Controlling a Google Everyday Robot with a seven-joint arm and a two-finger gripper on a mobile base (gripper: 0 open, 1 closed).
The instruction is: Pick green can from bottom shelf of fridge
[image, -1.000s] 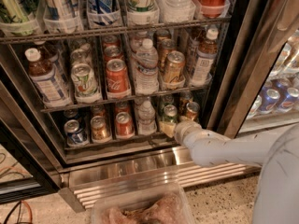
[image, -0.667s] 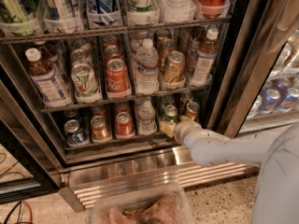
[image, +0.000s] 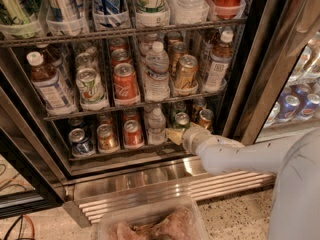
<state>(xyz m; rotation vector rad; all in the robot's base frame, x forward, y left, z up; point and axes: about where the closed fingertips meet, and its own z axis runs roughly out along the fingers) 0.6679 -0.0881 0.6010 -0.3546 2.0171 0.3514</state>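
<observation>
The green can [image: 181, 120] is found at the front of the bottom shelf [image: 120, 154] of the fridge [image: 237, 84], tucked between a water bottle [image: 157, 126] and a gold-brown can [image: 205, 118]. The gripper [image: 176, 135] is parked just in front of it and slightly lower. Whether it's open or clamped can't be told, tbh.

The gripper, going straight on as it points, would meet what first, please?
Probably the green can, just beyond the gripper at the front of the bottom shelf; depth is unclear.

green can [image: 182, 119] base hidden behind gripper [image: 175, 135]
</observation>
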